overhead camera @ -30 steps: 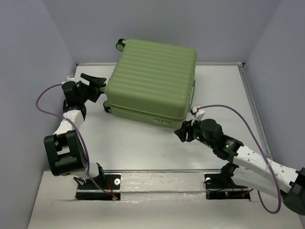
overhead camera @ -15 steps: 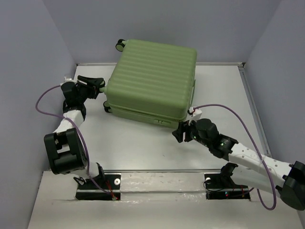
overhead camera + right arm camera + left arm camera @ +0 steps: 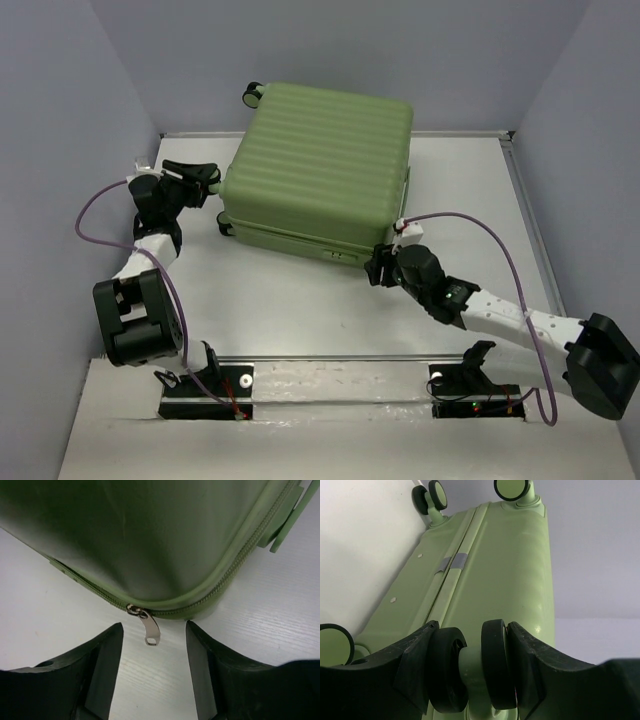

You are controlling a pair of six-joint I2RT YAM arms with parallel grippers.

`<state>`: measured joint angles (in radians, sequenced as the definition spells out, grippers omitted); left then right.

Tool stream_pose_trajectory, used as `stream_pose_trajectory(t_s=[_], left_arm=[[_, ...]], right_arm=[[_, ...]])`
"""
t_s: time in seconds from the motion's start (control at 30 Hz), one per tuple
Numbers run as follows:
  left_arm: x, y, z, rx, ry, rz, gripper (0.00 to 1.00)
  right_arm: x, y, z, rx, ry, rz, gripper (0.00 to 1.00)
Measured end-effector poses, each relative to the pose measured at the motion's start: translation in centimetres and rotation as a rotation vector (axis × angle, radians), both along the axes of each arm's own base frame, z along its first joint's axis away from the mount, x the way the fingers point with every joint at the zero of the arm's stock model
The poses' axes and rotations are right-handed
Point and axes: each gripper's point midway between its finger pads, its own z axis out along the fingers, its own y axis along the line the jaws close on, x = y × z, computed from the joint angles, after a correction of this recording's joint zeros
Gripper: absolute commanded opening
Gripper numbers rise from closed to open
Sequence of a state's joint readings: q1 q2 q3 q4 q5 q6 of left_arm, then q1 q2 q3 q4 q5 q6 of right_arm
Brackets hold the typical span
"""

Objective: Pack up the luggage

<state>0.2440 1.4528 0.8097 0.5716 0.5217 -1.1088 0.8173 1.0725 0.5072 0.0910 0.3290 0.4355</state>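
The luggage (image 3: 320, 165), a light-green ribbed hard-shell suitcase, lies closed and flat on the table. My left gripper (image 3: 210, 178) is at its left end, shut on a black-and-green caster wheel (image 3: 470, 672); both fingers press the twin wheel's outer faces. My right gripper (image 3: 376, 268) is open at the suitcase's near right corner. In the right wrist view the silver zipper pull (image 3: 148, 629) hangs from the zipper seam, just ahead of and between my open fingers (image 3: 105, 655), touching neither.
Other caster wheels (image 3: 431, 495) show at the suitcase's left end, one (image 3: 252, 93) over the table's back edge. Grey walls close in the white table (image 3: 470, 190) on three sides. A side handle (image 3: 290, 520) sticks out on the suitcase's right.
My right gripper moved down and turned slightly at the suitcase's near right corner. My left gripper shifted slightly toward the wheel and stayed there.
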Motion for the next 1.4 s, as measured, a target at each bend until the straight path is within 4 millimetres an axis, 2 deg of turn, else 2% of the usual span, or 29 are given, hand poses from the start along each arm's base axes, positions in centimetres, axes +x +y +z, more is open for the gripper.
stream_pose_trajectory(t_s=[0.1, 0.13, 0.2, 0.23, 0.37, 0.5, 0.6, 0.73, 0.83, 0.9, 1.07, 1.2, 1.27, 1.4], left_arm=[[-0.3, 0.0, 0.2, 0.003, -0.006, 0.002, 0.06], [-0.4, -0.1, 0.3, 0.004, -0.007, 0.004, 0.06], [-0.8, -0.2, 0.3, 0.007, -0.011, 0.009, 0.06], [-1.0, -0.3, 0.4, 0.009, -0.013, 0.012, 0.06], [-1.9, -0.6, 0.4, 0.016, -0.021, 0.019, 0.06], [-2.9, -1.3, 0.1, 0.034, -0.027, 0.062, 0.06], [-3.3, -1.5, 0.1, 0.047, -0.035, 0.105, 0.06], [-4.5, -2.5, 0.2, 0.055, -0.052, 0.131, 0.06], [-6.3, -4.1, 0.2, 0.049, -0.069, 0.103, 0.06], [-7.3, -5.4, 0.3, 0.042, -0.079, 0.069, 0.06], [-9.4, -8.5, 0.3, 0.024, -0.076, -0.046, 0.06], [-11.1, -9.1, 0.6, 0.033, -0.065, -0.085, 0.06], [-11.9, -9.0, 0.6, 0.041, -0.052, -0.087, 0.06], [-13.6, -8.0, 0.6, 0.079, -0.031, -0.041, 0.06]], right_arm=[[0.7, 0.2, -0.2, 0.013, -0.012, -0.016, 0.42], [0.8, 0.1, -0.3, 0.011, -0.014, -0.02, 0.3], [0.9, -0.1, -0.6, 0.003, -0.016, -0.028, 0.18], [0.9, -0.1, -0.7, 0.003, -0.014, -0.032, 0.07], [1.2, 0.8, -0.3, 0.038, -0.047, -0.009, 0.07], [0.4, 1.6, -0.4, 0.061, -0.063, 0.019, 0.07], [-0.5, 4.0, -0.6, -0.002, -0.095, 0.031, 0.07], [-0.4, 8.5, -0.9, -0.074, -0.102, 0.061, 0.07], [-0.3, 10.3, -0.9, -0.104, -0.099, 0.083, 0.07], [-0.1, 12.3, -0.5, -0.098, -0.092, 0.115, 0.07], [0.1, 19.2, 0.2, -0.067, -0.105, 0.238, 0.07], [-0.4, 25.4, 0.3, -0.05, -0.168, 0.339, 0.07], [-0.7, 27.2, 0.3, -0.032, -0.209, 0.364, 0.07], [-1.4, 29.2, 0.3, 0.012, -0.272, 0.39, 0.07]])
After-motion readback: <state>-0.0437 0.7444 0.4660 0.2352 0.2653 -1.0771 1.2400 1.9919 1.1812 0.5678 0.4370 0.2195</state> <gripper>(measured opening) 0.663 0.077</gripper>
